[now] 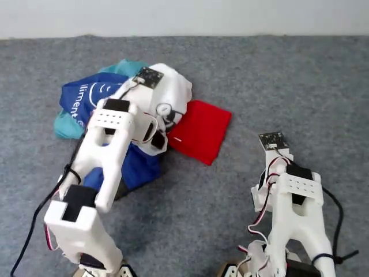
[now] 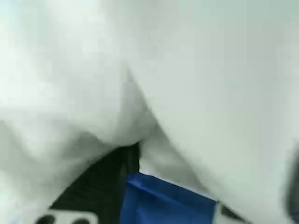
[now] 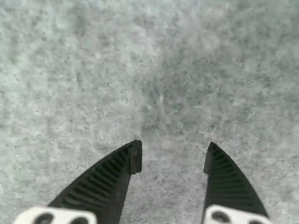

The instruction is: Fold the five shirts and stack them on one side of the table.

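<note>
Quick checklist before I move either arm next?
1. Right gripper open: ok.
2. Right gripper over bare table: ok.
3. Left arm holding white shirt: cannot tell.
4. Shirts apart: not ok; white, blue, teal and red lie in one heap.
5. All five shirts seen: cannot tell.

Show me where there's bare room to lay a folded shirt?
The grey table is bare right of the red shirt, all around the open right claw. Crowded: the left, where the white shirt, blue shirt and teal shirt pile up.
</note>
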